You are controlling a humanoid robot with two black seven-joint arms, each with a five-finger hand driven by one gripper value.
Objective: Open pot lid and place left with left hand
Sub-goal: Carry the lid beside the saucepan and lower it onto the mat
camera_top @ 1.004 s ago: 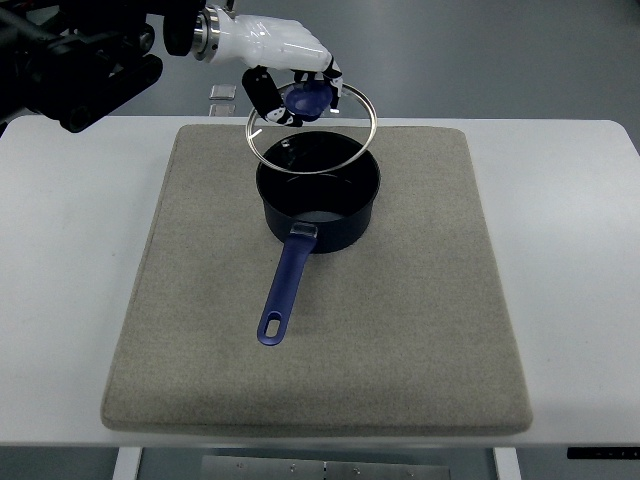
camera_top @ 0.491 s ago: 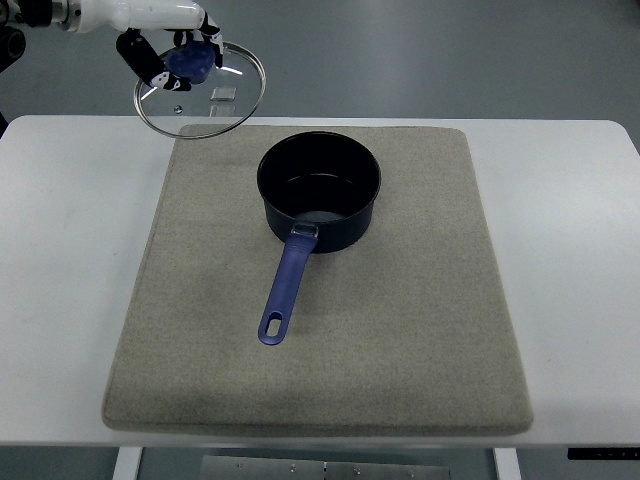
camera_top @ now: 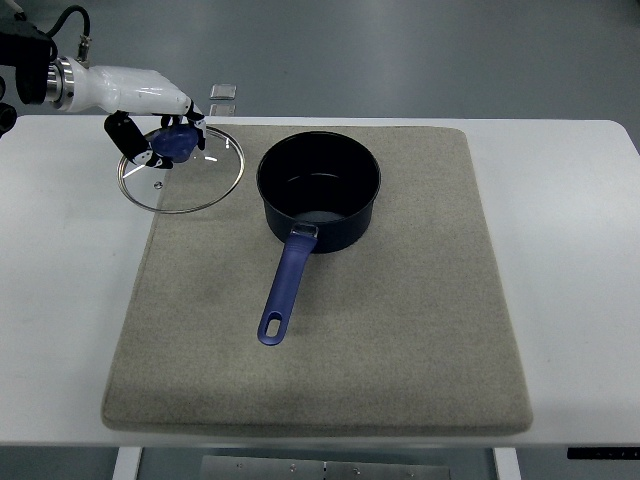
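A dark blue pot (camera_top: 319, 188) stands uncovered at the back middle of the grey mat (camera_top: 400, 320), its blue handle (camera_top: 283, 288) pointing toward the near edge. The glass lid (camera_top: 181, 170) with a metal rim lies or hovers low over the mat's back left corner, partly over the white table (camera_top: 60, 300). My left hand (camera_top: 160, 135), white with dark fingers, is shut on the lid's blue knob (camera_top: 178, 144). Whether the lid touches the surface I cannot tell. The right hand is out of view.
A small grey square object (camera_top: 223, 92) lies at the table's far edge behind the lid. The mat covers most of the table, with bare white margins left and right.
The left hand carried the lid from above the pot to the far left, then brought it lower and nearer, beside the pot's left. The pot has not moved.
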